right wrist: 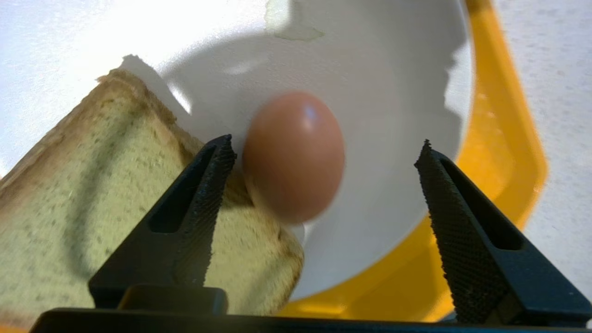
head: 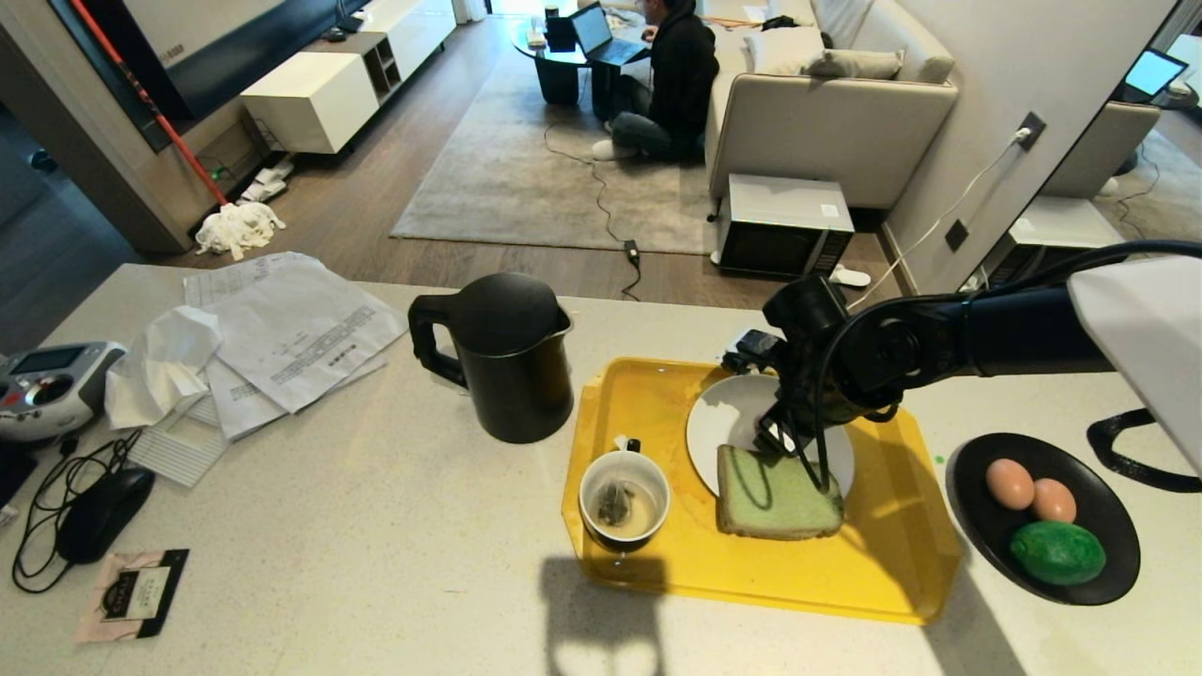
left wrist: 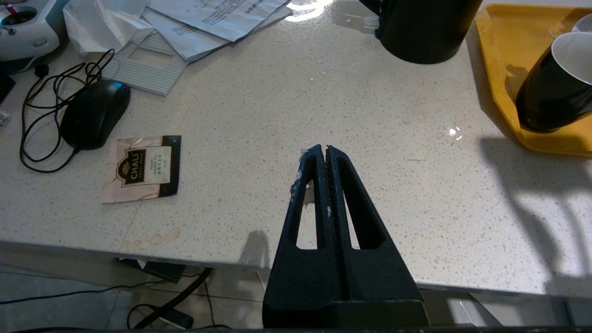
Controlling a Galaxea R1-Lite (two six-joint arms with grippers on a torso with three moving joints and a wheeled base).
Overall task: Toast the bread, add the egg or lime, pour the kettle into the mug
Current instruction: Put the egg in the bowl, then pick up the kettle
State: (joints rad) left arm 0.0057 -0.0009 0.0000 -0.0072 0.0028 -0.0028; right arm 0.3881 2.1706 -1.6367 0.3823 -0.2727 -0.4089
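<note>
Egg on the white plate between the open right pincer's fingers.

From the left: the left pincer [left wrist: 326, 149] hangs over the near edge of the tabletop [head: 376, 526], fully shut and empty. The kettle [head: 502, 357] stands just left of the yellow tray [head: 883, 563]. On the tray, the mug [head: 624, 499] sits near-left and the bread [head: 778, 496] overlaps the plate [right wrist: 397, 92]. The right pincer [right wrist: 323, 150] gapes wide over the plate, gripping nothing; the egg [right wrist: 293, 155] lies between its fingers, against the bread. Far right, a black dish [head: 1108, 563] holds two eggs and the lime [head: 1057, 552].
</note>
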